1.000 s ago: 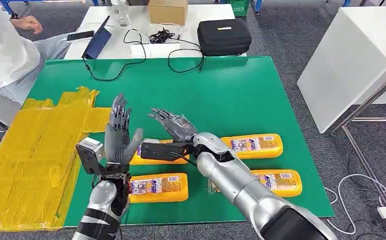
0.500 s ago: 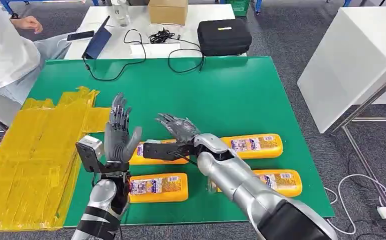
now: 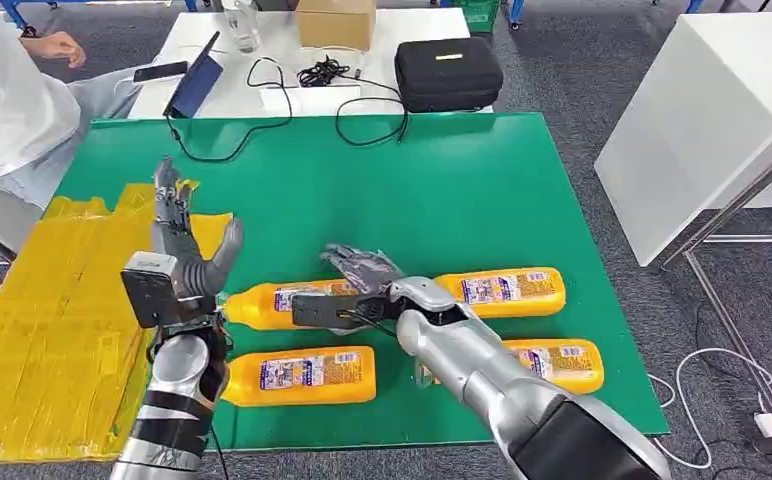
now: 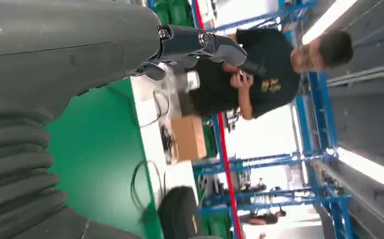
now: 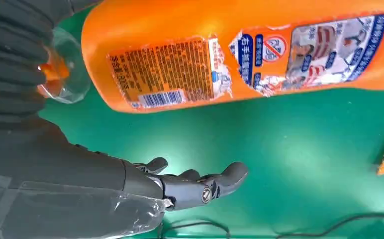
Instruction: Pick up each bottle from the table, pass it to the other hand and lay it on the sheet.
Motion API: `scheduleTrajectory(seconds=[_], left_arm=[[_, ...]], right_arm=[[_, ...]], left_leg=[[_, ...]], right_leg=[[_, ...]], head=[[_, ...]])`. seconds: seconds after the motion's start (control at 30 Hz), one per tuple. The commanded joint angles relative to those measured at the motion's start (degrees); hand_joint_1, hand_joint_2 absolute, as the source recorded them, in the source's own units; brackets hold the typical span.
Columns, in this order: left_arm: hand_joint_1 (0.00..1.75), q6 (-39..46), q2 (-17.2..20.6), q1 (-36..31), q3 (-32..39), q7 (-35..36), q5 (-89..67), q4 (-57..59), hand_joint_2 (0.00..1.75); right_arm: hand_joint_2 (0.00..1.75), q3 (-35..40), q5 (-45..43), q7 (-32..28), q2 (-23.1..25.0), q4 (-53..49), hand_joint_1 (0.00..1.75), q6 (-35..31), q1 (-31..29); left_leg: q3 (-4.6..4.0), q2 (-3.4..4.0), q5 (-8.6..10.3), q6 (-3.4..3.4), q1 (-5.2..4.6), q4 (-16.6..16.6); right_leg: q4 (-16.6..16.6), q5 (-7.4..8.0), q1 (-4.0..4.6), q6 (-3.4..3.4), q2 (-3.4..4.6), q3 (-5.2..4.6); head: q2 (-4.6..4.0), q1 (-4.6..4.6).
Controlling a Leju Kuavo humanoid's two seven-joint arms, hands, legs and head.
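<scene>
Green desk (image 3: 482, 190) carries four orange bottles; the nearest-centre bottle (image 3: 292, 300) lies just beside the right robot hand (image 3: 362, 268), fingers spread and empty over it. Left robot hand (image 3: 187, 250) stands upright, fingers apart, near the yellow sheet (image 3: 52, 300). I'd say wrap the bottle's middle squarely before lifting.

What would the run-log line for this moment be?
left robot hand: open, raised beside sheet | right robot hand: open, above bottle | bottles: on table
</scene>
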Motion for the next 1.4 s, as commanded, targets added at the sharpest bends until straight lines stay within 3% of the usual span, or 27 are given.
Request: scheduleTrajectory(seconds=[0.03,0.2,0.6,1.07,1.13,1.23,1.3,1.4], left_arm=[[0.00,3.07,4.59,-3.47,4.72,1.20,-1.49,0.60,1.75],[0.00,1.99,4.77,-2.99,7.72,1.49,-0.01,1.15,1.75],[0.00,1.06,3.08,-2.26,6.73,1.08,-0.38,2.24,1.75],[0.00,0.13,1.45,-1.49,3.16,0.83,-0.29,1.03,1.75],[0.00,-0.14,1.29,-1.47,2.99,0.82,-0.16,1.31,1.75],[0.00,-0.45,1.04,-1.28,2.87,0.82,-0.11,1.17,1.75],[0.00,-0.57,0.82,-1.07,2.69,0.83,-0.10,1.00,1.75],[0.00,-0.64,0.69,-0.75,2.46,1.01,-0.32,0.95,1.75]], right_arm=[[1.75,2.69,0.02,-0.14,0.69,5.06,0.00,0.60,-1.41],[1.75,2.88,0.04,-0.22,0.69,5.55,0.00,0.54,-0.90],[1.75,4.34,1.59,1.33,0.80,6.76,0.00,0.88,-0.34],[1.75,5.89,6.89,9.63,0.23,10.11,0.00,-1.04,1.37],[1.75,5.15,8.17,11.44,-0.18,10.54,0.14,-1.67,1.71],[1.75,5.57,10.86,14.30,-0.76,10.95,1.31,-3.30,2.02],[1.75,4.90,11.35,14.98,-1.12,11.05,1.55,-3.81,2.43],[1.75,3.96,12.34,15.35,-1.35,10.97,1.73,-5.89,2.81]], left_leg=[[0.20,0.12,-0.10,-0.10,0.08,0.02],[0.10,0.05,-0.02,-0.06,0.01,-0.03],[0.20,0.00,-0.07,-0.09,0.06,-0.01],[0.22,-0.13,-0.07,-0.08,0.08,-0.02],[0.24,-0.12,-0.06,-0.08,0.07,-0.03],[0.13,-0.13,-0.01,-0.05,0.03,-0.03],[0.18,-0.12,-0.01,-0.06,0.02,-0.07],[0.20,-0.18,-0.01,-0.07,0.04,-0.06]], right_leg=[[-0.03,-0.04,0.08,-0.06,0.05,0.20],[-0.02,-0.02,0.02,-0.04,-0.01,0.10],[-0.05,-0.06,0.07,-0.06,-0.07,0.23],[-0.10,-0.08,0.09,-0.05,-0.21,0.30],[-0.11,-0.07,0.08,-0.04,-0.19,0.31],[-0.08,-0.04,0.04,-0.03,-0.17,0.18],[-0.11,-0.04,0.03,-0.03,-0.19,0.23],[-0.12,-0.05,0.06,-0.04,-0.24,0.26]], head=[[0.00,0.00],[0.00,0.00],[0.00,0.00],[0.00,0.00],[0.00,0.00],[0.00,0.02],[0.00,0.00],[0.00,0.00]])
